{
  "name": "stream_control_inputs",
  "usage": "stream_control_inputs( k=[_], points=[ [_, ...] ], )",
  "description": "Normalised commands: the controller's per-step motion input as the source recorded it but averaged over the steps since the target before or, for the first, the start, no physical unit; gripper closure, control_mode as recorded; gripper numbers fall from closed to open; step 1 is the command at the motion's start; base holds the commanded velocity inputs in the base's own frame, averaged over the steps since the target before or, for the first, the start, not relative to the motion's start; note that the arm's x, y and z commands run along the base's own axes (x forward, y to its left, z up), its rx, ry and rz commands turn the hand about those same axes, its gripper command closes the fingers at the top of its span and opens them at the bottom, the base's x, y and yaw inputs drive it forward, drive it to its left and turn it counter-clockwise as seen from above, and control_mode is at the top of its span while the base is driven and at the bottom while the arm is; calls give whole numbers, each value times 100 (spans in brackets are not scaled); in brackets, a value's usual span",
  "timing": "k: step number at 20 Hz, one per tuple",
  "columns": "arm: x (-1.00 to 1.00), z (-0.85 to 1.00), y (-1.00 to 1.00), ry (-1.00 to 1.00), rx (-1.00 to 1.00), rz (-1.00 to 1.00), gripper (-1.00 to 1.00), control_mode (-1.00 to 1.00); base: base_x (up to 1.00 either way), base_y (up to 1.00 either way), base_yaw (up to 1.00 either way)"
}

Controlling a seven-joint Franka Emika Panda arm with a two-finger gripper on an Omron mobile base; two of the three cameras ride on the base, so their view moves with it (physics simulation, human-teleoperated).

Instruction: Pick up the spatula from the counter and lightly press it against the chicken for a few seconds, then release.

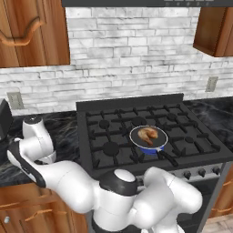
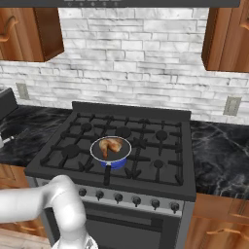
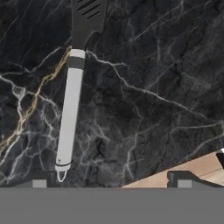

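Spatula [image 3: 71, 103] flat on black counter [image 3: 157, 78], handle end near its front edge, beside one fingertip of the spread, empty gripper [image 3: 111, 183]

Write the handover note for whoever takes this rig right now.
Gripper: open, jaws wide, holding nothing, hovering over the counter.
Spatula: flat on the counter, handle end near the gripper, not grasped.
Chicken: in the blue pan on the stove.
Done: gripper brought near the spatula's handle end.
Left: grasp handle, carry to pan, press lightly on chicken, release.
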Motion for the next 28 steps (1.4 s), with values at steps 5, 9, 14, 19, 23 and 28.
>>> stream_control_inputs(
  k=[5, 9, 14, 19, 23, 28],
  points=[
    [14, -18, 15, 3, -1, -2, -100, -100, 0, 0, 0],
    [17, -12, 16, 2, -1, -2, -100, -100, 0, 0, 0],
    [16, -14, 14, 3, -1, -2, -100, -100, 0, 0, 0],
    [14, -18, 15, 3, -2, -2, -100, -100, 0, 0, 0],
    [12, -14, 13, 2, -1, -2, -100, -100, 0, 0, 0],
    [10, -12, 12, 2, -1, -2, -100, -100, 0, 0, 0]
  ],
)
